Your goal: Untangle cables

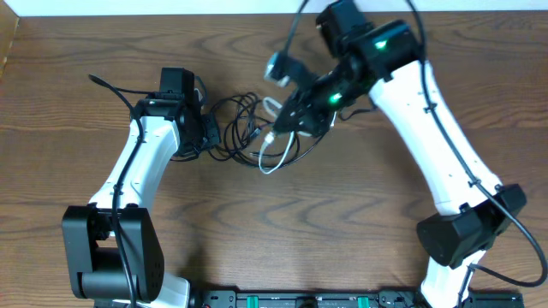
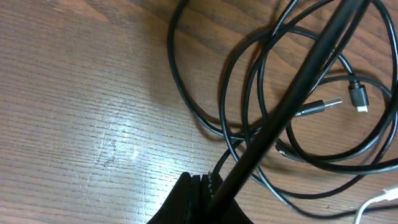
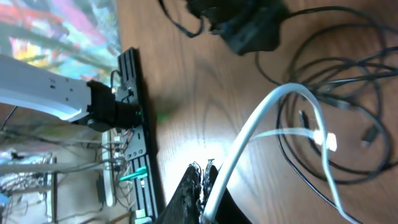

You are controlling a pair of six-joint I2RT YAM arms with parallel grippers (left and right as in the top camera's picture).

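Note:
Several thin black cables (image 1: pixel 244 128) lie in tangled loops on the wooden table between my arms. My left gripper (image 1: pixel 208 135) is at their left edge. In the left wrist view its jaws (image 2: pixel 208 193) are shut on one black cable (image 2: pixel 298 81), which runs taut up and to the right over the loops. Two small plug ends (image 2: pixel 333 103) lie inside the loops. My right gripper (image 1: pixel 287 122) is at the right edge of the tangle. Its jaws (image 3: pixel 208 186) are shut on the white cable (image 3: pixel 255 124) (image 1: pixel 267 169), which arcs up and hangs down to its plug (image 3: pixel 328 142); overhead it loops below the gripper.
A black rail with electronics (image 1: pixel 300 299) runs along the table's front edge and also shows in the right wrist view (image 3: pixel 134 124). Both arm bases stand at the front corners. The table's far edge meets a white wall (image 1: pixel 171 7).

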